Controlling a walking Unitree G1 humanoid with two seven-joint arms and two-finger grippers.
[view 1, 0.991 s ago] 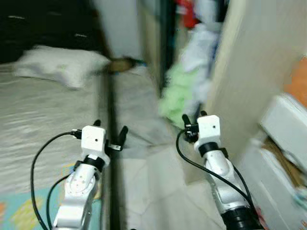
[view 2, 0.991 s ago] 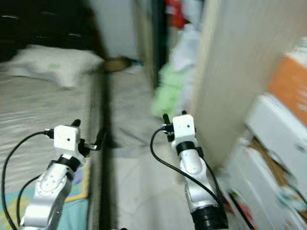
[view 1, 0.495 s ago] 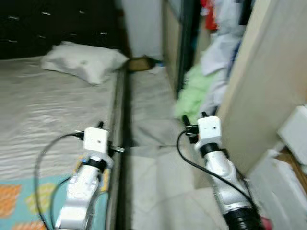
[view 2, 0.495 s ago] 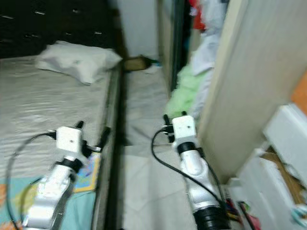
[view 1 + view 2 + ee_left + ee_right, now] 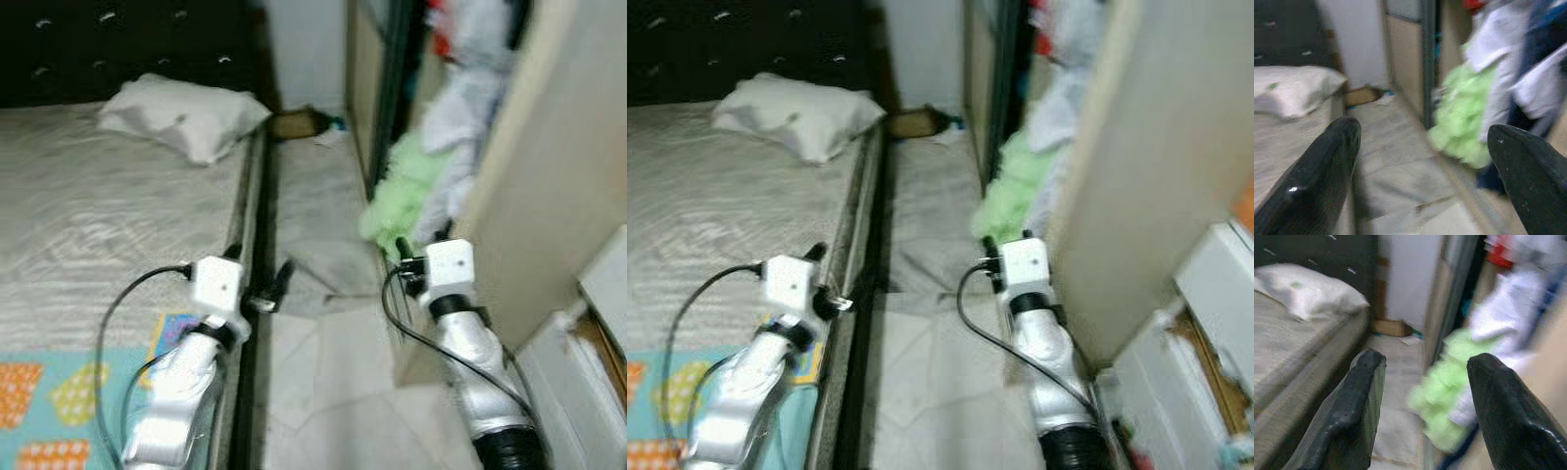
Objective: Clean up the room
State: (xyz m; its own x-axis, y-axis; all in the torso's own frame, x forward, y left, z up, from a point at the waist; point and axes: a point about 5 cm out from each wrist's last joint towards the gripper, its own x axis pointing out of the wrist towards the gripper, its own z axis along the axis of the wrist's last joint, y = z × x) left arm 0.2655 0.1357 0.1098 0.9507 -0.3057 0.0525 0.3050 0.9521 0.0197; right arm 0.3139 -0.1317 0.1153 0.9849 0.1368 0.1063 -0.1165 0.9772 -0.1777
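1. The robot stood in a narrow aisle of pale floor (image 5: 323,392) between a bed (image 5: 108,225) on its left and a wardrobe (image 5: 529,196) on its right. All views were blurred.
2. The left gripper (image 5: 258,277) was held out in front over the bed's edge. Its fingers (image 5: 1322,176) were spread wide apart and held nothing.
3. The right gripper (image 5: 423,245) was held out over the floor, near the wardrobe's side panel. Its fingers (image 5: 1347,416) were likewise parted and empty.
4. A green garment (image 5: 407,191) spilled from the open wardrobe down to the floor, ahead of the right gripper and apart from it. Whitish and dark clothes (image 5: 470,98) hung above it.
5. A white pillow (image 5: 181,113) lay at the head of the bed against a dark tufted headboard (image 5: 118,44).
6. A small brown item (image 5: 299,122) and a bit of litter sat on the floor at the far end of the aisle; what they were could not be told.
7. A patterned teal mat (image 5: 59,401) covered the near corner of the bed.
8. White boxes (image 5: 1205,333) stood at the robot's right.
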